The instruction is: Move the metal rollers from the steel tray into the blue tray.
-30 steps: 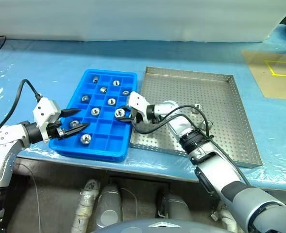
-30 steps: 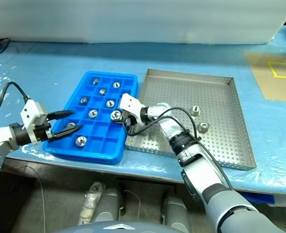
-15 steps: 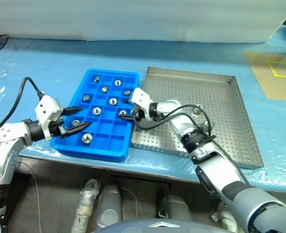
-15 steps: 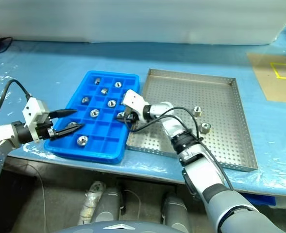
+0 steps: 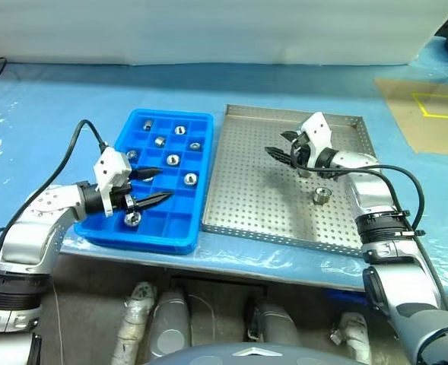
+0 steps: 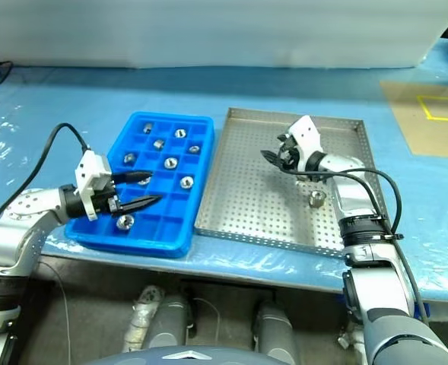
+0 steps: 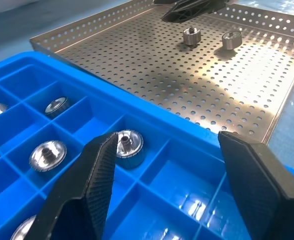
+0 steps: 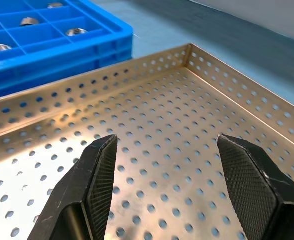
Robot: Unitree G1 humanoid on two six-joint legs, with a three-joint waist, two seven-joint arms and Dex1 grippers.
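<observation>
Most of the job looks done: the blue tray (image 5: 160, 182) sits on the table just left of the steel tray (image 5: 265, 190), nearly touching along the long edge, and holds approx. ten metal rollers (image 5: 173, 160), each in its own compartment, spread from the far rows to the near-left corner. Two rollers are left on the perforated floor of the steel tray, both in its right half: one lies in the open towards the near-right (image 5: 322, 195), the other sits further back, close under the right arm and partly hidden in the head views, but plain in the left wrist view (image 7: 191, 35) beside its neighbour. The right gripper (image 5: 283, 154) hangs over the steel tray's far-middle area, fingers spread w/ nothing between them; the right wrist view shows bare perforated floor between the pads (image 8: 101, 172). The left gripper (image 5: 152, 187) hovers over the near-left part of the blue tray, fingers also apart and empty, w/ a roller in the compartment just past the tips. So by my count approx. four-fifths moved, two pickups and two drops to go. Plenty of empty compartments left, esp. along the near and right side of the blue tray, so room is no issue. Right arm seems best placed for both leftovers.
</observation>
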